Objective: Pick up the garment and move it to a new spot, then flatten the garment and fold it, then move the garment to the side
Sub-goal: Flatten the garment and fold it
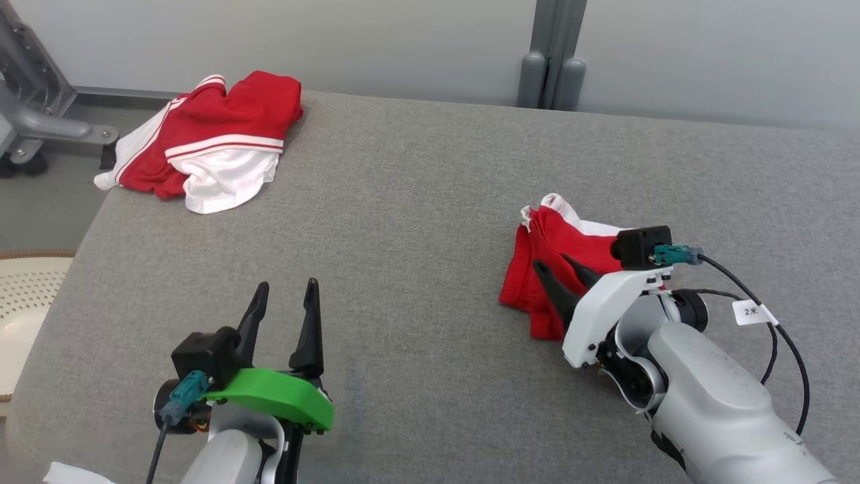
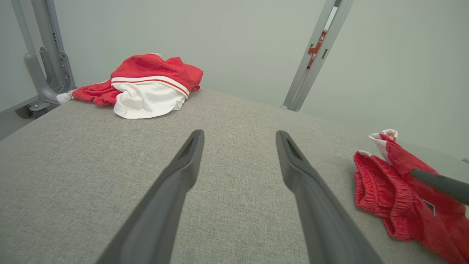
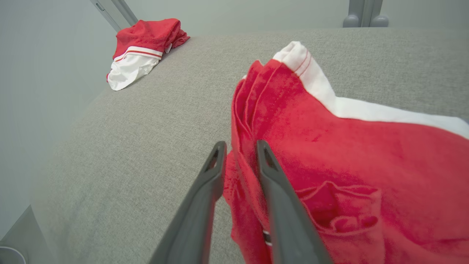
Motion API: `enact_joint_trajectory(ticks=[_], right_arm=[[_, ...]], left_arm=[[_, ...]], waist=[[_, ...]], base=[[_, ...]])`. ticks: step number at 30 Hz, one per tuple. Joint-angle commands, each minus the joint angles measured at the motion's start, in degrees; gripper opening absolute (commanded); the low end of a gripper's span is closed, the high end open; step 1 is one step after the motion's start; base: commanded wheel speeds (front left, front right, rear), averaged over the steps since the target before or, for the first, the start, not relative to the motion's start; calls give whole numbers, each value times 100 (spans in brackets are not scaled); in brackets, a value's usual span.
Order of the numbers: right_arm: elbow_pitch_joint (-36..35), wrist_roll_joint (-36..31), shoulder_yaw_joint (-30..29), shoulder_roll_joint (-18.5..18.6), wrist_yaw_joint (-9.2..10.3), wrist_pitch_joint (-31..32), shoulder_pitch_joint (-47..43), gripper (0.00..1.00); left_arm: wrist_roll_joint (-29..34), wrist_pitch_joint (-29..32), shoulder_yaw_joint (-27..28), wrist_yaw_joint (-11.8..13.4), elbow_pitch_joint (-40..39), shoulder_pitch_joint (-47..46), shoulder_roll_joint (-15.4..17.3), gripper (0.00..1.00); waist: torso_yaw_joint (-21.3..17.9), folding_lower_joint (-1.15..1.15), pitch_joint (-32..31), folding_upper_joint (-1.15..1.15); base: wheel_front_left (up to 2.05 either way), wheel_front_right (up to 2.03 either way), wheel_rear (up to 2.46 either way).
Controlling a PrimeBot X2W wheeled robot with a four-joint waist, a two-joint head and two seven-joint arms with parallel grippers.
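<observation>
Nearest, the left hand (image 1: pixel 287 284) hovers low over the grey fabric-covered desk (image 1: pixel 416 202), its fingers spread wide and empty. Further in and to the right, the right hand (image 1: pixel 552 262) lies on the near edge of the red garment (image 1: pixel 544 235), a bunched, partly folded pair of shorts with white trim, resting on the right half of the desk. Its fingers stand a little apart, astride a ridge of the cloth; whether they pinch it or have let go, I cannot tell. The garment looks light, limp and thin, likely to sag, slide and unfold when lifted, so the gathered waistband or the stacked folded edge would give the firmest hold. At the far left corner lies a second red-and-white garment (image 1: pixel 222 134), crumpled and well apart.
</observation>
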State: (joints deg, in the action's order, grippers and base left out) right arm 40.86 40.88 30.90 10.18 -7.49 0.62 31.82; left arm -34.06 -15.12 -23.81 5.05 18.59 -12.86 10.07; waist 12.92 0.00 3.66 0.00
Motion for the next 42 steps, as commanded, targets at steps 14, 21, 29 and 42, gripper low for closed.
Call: enact_joint_trajectory(ticks=[14,21,29,42], right_arm=[[-1073,-416,-578,665,-1,-450,-491,100],[-973,-780,-950,833,-1,-290,-952,0],[-487,-811,-785,711,-2,-292,-936,0],[-832,-296,721,714,-1,-535,-688,0]], left_arm=[[163,-2,-15,-132,36,139,-161,100],[201,-3,36,-132,2,127,-134,100],[244,-2,35,-131,-7,-51,-105,100],[229,-3,94,-103,17,-48,-93,100]], waist=[[-456,0,-140,0],[-366,0,-8,0],[-127,0,188,0],[62,0,191,0]], base=[[0,0,0],[0,0,0],[0,0,0],[0,0,0]])
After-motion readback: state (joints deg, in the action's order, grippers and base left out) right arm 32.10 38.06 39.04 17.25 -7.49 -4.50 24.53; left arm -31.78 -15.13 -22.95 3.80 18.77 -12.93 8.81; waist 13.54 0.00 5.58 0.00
